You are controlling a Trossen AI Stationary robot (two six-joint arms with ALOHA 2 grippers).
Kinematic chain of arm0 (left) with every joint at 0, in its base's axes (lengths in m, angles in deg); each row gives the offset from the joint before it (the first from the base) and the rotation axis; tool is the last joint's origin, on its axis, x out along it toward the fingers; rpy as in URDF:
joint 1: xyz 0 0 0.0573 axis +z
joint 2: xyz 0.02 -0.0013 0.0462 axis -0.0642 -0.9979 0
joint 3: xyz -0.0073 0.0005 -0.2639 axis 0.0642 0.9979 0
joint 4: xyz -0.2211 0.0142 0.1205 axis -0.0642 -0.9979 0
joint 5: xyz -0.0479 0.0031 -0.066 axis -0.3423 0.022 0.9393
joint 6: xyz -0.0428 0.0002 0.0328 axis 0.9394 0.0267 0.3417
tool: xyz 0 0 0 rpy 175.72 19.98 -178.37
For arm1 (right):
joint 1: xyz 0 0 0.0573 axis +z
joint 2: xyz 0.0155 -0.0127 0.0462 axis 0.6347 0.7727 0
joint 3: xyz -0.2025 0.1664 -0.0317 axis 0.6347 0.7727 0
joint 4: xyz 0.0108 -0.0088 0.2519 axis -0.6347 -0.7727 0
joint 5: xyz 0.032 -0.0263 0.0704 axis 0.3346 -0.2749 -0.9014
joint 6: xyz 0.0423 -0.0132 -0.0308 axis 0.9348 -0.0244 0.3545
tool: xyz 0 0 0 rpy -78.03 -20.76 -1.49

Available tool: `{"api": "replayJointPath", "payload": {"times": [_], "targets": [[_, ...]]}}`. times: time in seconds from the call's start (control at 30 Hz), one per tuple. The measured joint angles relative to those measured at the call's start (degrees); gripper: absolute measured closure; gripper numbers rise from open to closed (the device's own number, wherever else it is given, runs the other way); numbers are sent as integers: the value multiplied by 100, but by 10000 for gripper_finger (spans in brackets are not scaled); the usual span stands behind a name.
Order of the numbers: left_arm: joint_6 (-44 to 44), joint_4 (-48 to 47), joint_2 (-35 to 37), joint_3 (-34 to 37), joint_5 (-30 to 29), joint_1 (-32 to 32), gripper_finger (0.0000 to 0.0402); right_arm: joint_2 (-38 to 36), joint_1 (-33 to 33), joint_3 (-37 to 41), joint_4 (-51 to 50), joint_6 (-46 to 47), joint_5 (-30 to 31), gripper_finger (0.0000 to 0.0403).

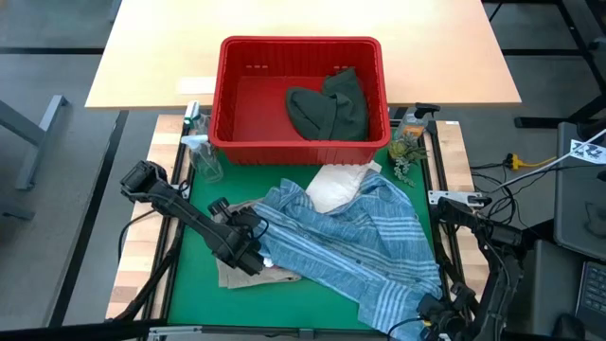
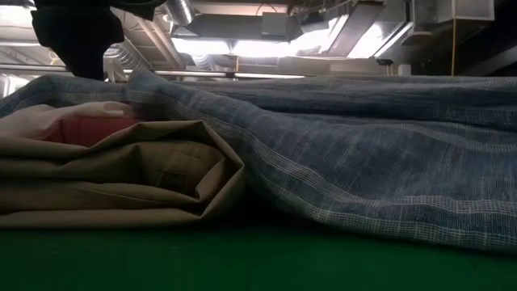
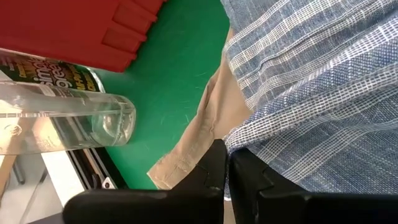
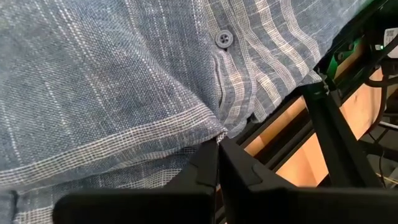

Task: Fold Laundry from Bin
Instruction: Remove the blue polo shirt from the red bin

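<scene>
The blue-white striped shirt [image 1: 350, 237] lies spread and rumpled over the green mat [image 1: 312, 313], its left part over the folded tan garment [image 2: 121, 178]. A small white cloth [image 1: 336, 185] sticks out from under the shirt's far edge. A dark green garment [image 1: 331, 109] lies in the red bin [image 1: 301, 43] at the far side. My left gripper [image 1: 254, 254] is shut at the shirt's left edge. My right gripper [image 1: 437, 308] is shut at the shirt's near right corner. A bit of maroon cloth [image 2: 89, 129] shows on the tan garment. My left gripper pinches the shirt's left edge [image 3: 239, 140] between its two fingertips, slanting down from the table's left. The cloth there is held up well above the tan garment [image 3: 211, 118]; one layer or several, I cannot tell. My right gripper pinches the shirt's hemmed edge [image 4: 208, 127] near the button placket, at the near right corner. Its fingers point steeply down. The cloth there is held up off the mat.
A clear spray bottle [image 1: 204, 156] stands at the mat's far left beside the bin. A bottle and a small plant [image 1: 409, 142] stand at the far right. A black frame rail [image 4: 323, 124] runs along the mat's right edge, close to my right gripper.
</scene>
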Motion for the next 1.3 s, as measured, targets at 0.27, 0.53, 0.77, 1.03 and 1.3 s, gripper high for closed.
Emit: {"api": "replayJointPath", "payload": {"times": [0.27, 0.53, 0.77, 1.03, 1.3], "targets": [[-287, -82, 0, 4, -421, 7, 374, -2, 2, 2, -4, -40, 0, 398], [-299, -5, 0, 4, -734, 277, 390, -8, 1, 2, -28, -42, -543, 398], [-432, 34, 0, 4, -709, 442, 371, -9, 11, 7, -17, -70, -428, 397], [-573, 37, 1, 4, -763, 446, 304, -9, 13, 7, 22, -489, -546, 397], [-597, 97, 2, 4, -401, 439, 262, -9, 11, 7, 15, -498, -529, 391]]}}
